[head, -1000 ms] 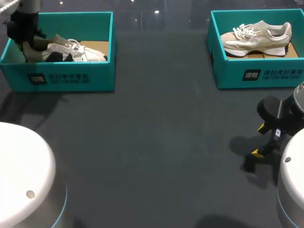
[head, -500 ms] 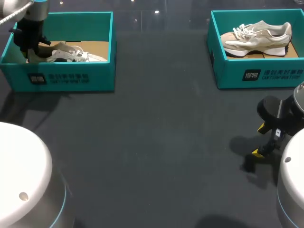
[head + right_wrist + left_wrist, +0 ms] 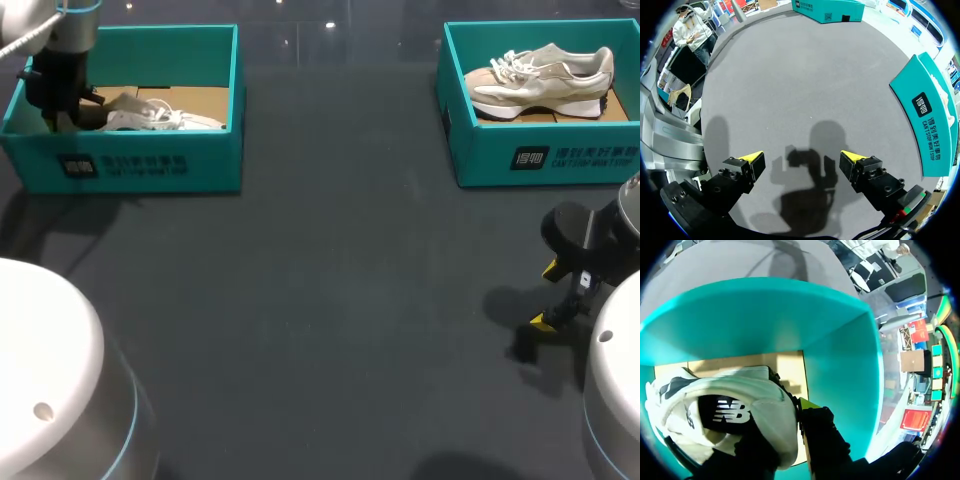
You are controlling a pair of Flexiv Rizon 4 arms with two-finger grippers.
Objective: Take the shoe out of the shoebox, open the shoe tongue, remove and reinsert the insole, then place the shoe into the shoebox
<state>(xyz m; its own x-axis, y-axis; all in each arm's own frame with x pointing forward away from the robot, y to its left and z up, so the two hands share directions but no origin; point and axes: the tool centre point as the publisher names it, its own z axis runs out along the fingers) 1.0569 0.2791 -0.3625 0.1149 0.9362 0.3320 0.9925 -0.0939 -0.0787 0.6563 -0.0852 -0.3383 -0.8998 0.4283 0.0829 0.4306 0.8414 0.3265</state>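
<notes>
**ITEM 1.** White shoe [image 3: 150, 115], black trim, white laces. Lying low inside the left shoebox [image 3: 140, 165], heel at the box's outer end, toe toward the middle of the desk [image 3: 330, 300].

**Handling (judged).**
- Light. Upper and collar soft, yielding under a pinch.
- Sole and heel wall stiffer.
- Laces loose, apt to catch on a box wall.
- Insole likely thin and floppy.

**Where to hold (judged).**
- For lifting: the heel wall, 1 finger inside the collar and 1 outside.
- For the tongue: its free upper edge.
- For the insole: the heel end.

**ITEM 2.** Left tool [image 3: 62, 110], down in the box at the heel. Pinching the heel wall, by the look of the left wrist view. 1 yellow-tipped finger [image 3: 807, 404] pressed to the outside, the other out of sight behind the collar.

**ITEM 3.** Right tool [image 3: 802, 162], fingers spread wide, nothing between them. Low over bare desk, near the right shoebox [image 3: 560, 160] holding 1 beige shoe [image 3: 545, 80].

**View notes.**
- Left wrist view only:
  - contact of finger and white shoe [image 3: 740, 405];
  - black heel patch;
  - brown cardboard floor under the shoe;
  - teal inner wall of the left shoebox [image 3: 755, 320] ahead.
- Head view only:
  - full layout of 2 boxes;
  - laces and toe;
  - wide separation of the left tool and the right tool [image 3: 547, 296].
- Right wrist view only:
  - the open gap itself;
  - the tool's shadow on the desk;
  - the side wall of the right shoebox [image 3: 927, 120].
</notes>
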